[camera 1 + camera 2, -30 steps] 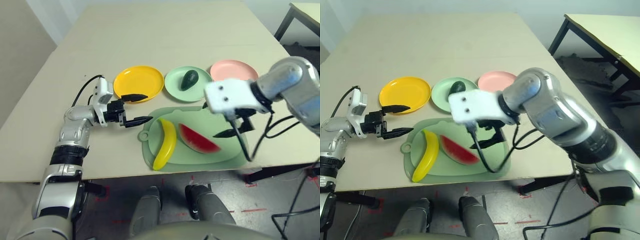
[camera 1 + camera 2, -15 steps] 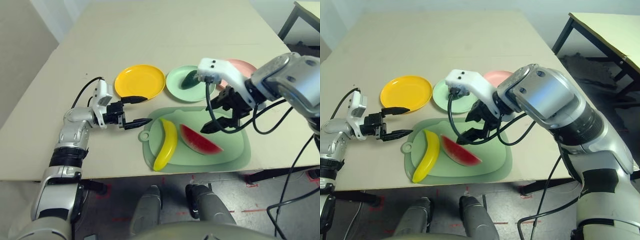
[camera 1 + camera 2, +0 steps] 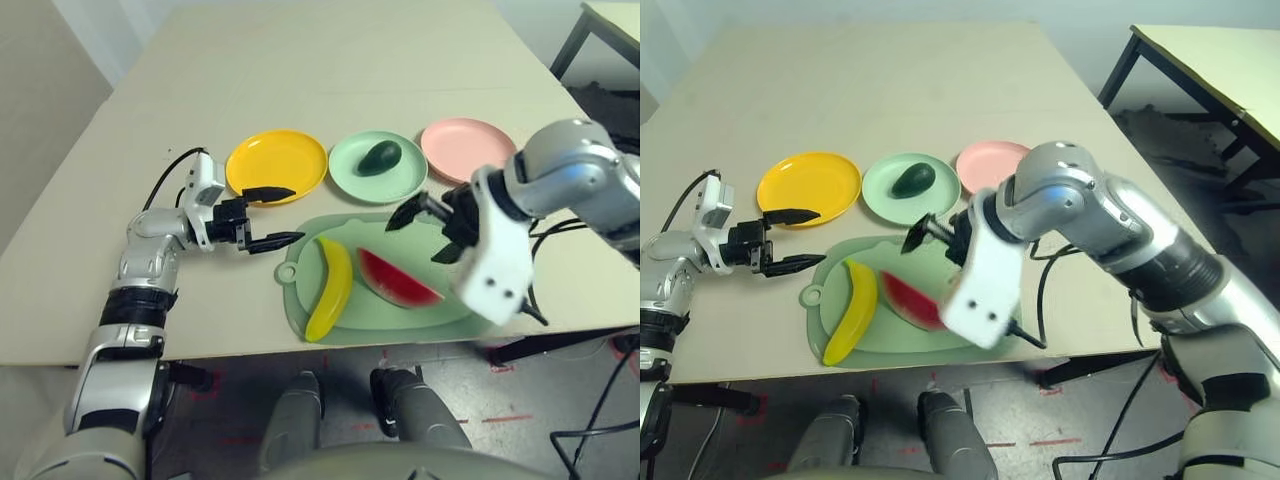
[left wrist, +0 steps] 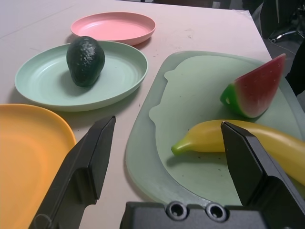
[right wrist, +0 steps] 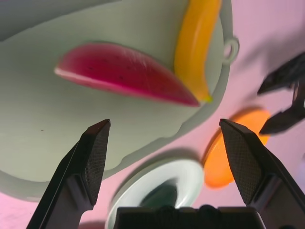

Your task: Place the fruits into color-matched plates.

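The watermelon wedge [image 3: 398, 279] lies on the pale green mat [image 3: 470, 310], with the banana [image 3: 330, 287] just beside it at its 9 o'clock; the avocado [image 3: 379, 157] already sits in the green plate [image 3: 345, 163]. The pink plate [image 3: 466, 146] at the mat's 1 o'clock and the yellow plate [image 3: 276, 165] at 11 are bare. My right gripper [image 3: 423, 228] hovers above the wedge, fingers wide; my left gripper [image 3: 271, 216], also wide, waits at the mat's 9 o'clock. Risk: a steep descent may pinch the sloped red faces and squeeze the wedge out.
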